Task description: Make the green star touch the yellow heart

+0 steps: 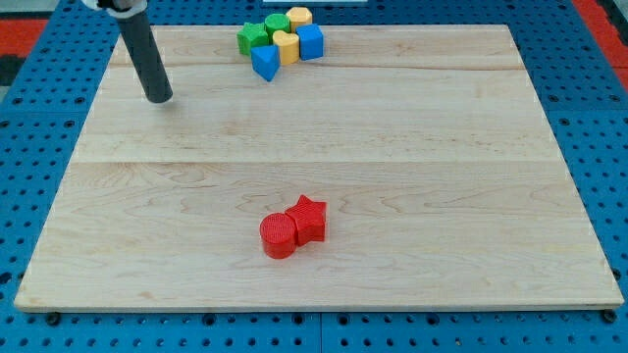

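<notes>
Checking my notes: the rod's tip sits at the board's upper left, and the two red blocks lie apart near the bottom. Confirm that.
Wrong on one point. The camera view shows the red cylinder and red star touching, not apart. My tip is at the board's upper left, as stated.

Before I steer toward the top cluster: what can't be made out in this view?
- Whether the green star already touches the yellow heart: the contact line is too small, and packed blocks crowd it.
- The green block behind: shape half hidden by the heart.
- The arm above my tip: cut off by the view's top edge.
</notes>
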